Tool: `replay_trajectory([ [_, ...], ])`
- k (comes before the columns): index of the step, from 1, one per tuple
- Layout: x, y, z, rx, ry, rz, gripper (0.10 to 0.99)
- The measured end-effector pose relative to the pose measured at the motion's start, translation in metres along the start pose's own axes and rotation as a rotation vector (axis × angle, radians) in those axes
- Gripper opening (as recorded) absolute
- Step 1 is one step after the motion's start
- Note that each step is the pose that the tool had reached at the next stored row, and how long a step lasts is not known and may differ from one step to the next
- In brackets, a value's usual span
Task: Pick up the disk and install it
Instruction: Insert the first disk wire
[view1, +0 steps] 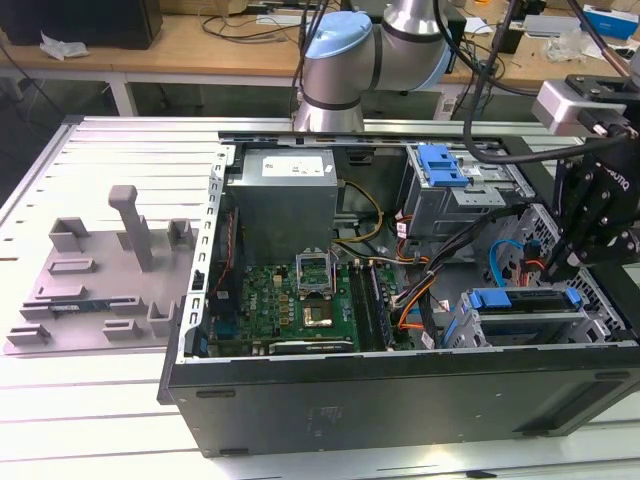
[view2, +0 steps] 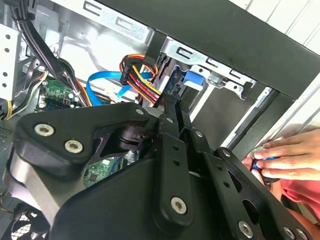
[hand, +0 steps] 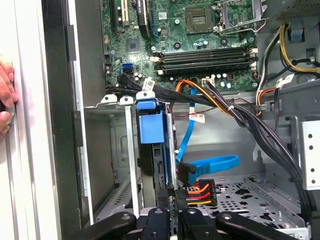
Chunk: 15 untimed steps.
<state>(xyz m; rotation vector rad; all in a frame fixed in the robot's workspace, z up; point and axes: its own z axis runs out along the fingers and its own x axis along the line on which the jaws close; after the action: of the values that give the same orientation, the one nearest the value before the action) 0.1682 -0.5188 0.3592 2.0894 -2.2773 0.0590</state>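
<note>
Black hand (view2: 172, 106) closed, tip at slotted disk (hand: 150, 126)

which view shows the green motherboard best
The exterior view: the green rectangular motherboard lies nearly whole inside the black case. The first wrist view shows part of it with memory slots; the second wrist view, small patches behind cables.

no text, label or number can be read except the brand name on the gripper.

You see the disk (hand: 150, 131) in its blue frame sitting in the drive cage (hand: 112, 142), with 1 blue cable (hand: 210, 164) just beside it. The gripper (hand: 173, 215) is at the disk's edge, and a person's hand (hand: 4, 94) lies beyond the case wall (hand: 57, 125).
</note>
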Motion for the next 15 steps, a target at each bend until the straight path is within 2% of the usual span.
replay_trajectory([
  [2,0.0012,-0.0001,0.0001,0.0,0.0,0.0,0.165],
  [5,0.0022,0.0,0.0001,0.006,-0.0044,0.0,0.165],
  [15,0.0028,0.0026,0.0006,0.007,-0.0046,0.001,0.165],
])
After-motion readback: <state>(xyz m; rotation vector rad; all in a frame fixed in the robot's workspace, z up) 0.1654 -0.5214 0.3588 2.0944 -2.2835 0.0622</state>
